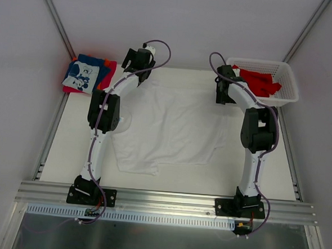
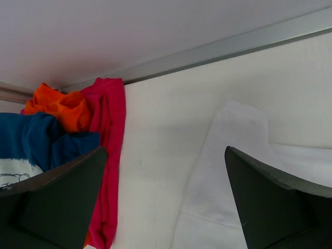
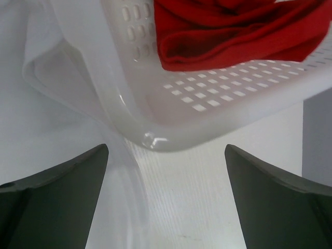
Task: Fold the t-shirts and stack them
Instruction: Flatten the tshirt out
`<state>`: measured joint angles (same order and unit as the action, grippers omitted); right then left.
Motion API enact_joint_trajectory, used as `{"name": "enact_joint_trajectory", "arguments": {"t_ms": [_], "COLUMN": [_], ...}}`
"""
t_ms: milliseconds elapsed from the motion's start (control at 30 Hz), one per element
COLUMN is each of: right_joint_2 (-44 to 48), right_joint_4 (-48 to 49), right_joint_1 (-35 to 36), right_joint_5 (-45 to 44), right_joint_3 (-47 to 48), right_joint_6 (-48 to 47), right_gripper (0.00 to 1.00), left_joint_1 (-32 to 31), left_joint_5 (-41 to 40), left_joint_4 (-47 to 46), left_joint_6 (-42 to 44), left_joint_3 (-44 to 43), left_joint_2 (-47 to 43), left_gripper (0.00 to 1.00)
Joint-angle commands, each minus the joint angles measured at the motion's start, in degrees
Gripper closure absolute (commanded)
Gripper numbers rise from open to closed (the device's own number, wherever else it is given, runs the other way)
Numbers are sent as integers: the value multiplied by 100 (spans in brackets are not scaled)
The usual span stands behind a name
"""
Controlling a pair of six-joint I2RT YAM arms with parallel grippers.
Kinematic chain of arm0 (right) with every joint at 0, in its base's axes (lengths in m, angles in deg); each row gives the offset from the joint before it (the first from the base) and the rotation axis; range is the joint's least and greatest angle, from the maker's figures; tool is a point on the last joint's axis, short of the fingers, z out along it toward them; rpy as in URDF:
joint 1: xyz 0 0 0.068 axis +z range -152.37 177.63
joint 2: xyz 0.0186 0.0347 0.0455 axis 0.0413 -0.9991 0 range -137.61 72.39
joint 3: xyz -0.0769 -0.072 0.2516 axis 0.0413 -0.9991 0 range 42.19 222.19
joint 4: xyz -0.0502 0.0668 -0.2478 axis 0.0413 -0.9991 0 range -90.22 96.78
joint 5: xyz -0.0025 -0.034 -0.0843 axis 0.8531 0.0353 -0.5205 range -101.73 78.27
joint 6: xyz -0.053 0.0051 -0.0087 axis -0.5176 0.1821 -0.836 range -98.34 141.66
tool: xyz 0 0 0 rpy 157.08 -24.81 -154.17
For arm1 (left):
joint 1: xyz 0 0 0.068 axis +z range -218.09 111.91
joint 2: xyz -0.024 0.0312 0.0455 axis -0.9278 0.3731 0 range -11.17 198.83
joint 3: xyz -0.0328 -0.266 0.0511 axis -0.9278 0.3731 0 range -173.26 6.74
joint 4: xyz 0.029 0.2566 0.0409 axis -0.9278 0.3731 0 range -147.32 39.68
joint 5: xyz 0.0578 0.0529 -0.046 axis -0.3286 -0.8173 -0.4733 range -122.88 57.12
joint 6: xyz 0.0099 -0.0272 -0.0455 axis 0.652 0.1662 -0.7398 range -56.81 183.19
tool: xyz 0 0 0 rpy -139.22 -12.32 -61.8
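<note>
Top external: 1 white t-shirt (image 1: 171,125); 1 basket (image 1: 292,82); left end effector (image 2: 165,151) spread; right end effector (image 3: 166,149) spread

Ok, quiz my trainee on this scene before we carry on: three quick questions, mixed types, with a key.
1. True or false: the white shirt lies spread out on the table.
2. What does the basket hold? A) red shirts B) a blue shirt C) nothing
3. What are the left end effector and right end effector gripping?
Key: 1 true. 2 A. 3 nothing, both are open.
</note>
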<state>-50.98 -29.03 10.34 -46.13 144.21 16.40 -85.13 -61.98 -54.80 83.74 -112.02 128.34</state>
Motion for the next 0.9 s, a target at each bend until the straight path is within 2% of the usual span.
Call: {"name": "enact_joint_trajectory", "arguments": {"t_ms": [0,200,267,367,400,467,500,600,733,867], "right_joint_2": [840,1622,1920,2316,2405,2720,2852,3518,4434,5392], "right_joint_4": [83,-22,-84,-171,-250,-260,-181,3,74,4], "right_joint_1": [38,319,529,880,978,1189,1242,1287,1287,1313], "right_joint_5": [-155,-164,-208,-77,141,388,555,792,1030,899], "right_joint_3": [-234,-831,-999,-1394,-1499,-1921,-2114,-2957,-3968,-5153], "right_joint_6": [-2,173,227,367,411,543,709,991,1483,2237], "right_gripper": [1,1,0,0,1,1,1,0,1,1], "left_joint_1": [-54,-466,-616,-836,-880,-1064,-1161,-1574,-2145,-2689], "left_joint_5": [-201,-499,-579,-588,-370,-202,-114,149,501,1010], "left_joint_4": [-42,107,475,1275,1677,1778,1778,1795,1822,1848], "left_joint_6": [-8,-95,-262,-1024,-1602,-2306,-2476,-3116,-3681,-4287], "left_joint_3": [-253,353,555,1125,1553,2213,2904,4040,5107,6011], "left_joint_2": [-571,-1741,-2065,-2585,-2760,-3390,-3629,-4386,-5299,-5977], "left_gripper": [1,1,1,1,1,1,1,1,1,1]}}
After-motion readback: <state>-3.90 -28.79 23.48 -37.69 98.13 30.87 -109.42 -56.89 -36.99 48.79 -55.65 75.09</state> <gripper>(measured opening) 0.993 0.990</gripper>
